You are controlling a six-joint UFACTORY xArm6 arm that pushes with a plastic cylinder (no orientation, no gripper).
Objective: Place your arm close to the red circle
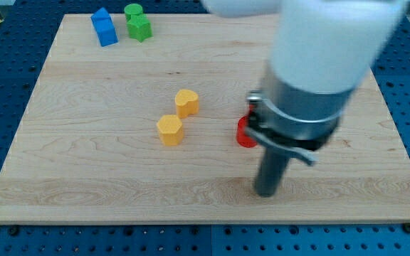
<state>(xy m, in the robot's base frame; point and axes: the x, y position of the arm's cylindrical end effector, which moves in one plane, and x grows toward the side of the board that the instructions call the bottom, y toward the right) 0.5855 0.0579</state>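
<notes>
The red circle (244, 134) lies right of the board's middle, partly hidden behind the arm's body. My tip (265, 192) rests on the board just below and slightly right of the red circle, a short gap apart. The dark rod rises from the tip into the large grey and white arm that covers the view's upper right.
A yellow heart block (186, 102) and a yellow hexagon block (169, 130) lie left of the red circle. Two blue blocks (104, 27) and two green blocks (138, 23) stand at the board's top left. The wooden board (84, 163) lies on a blue perforated table.
</notes>
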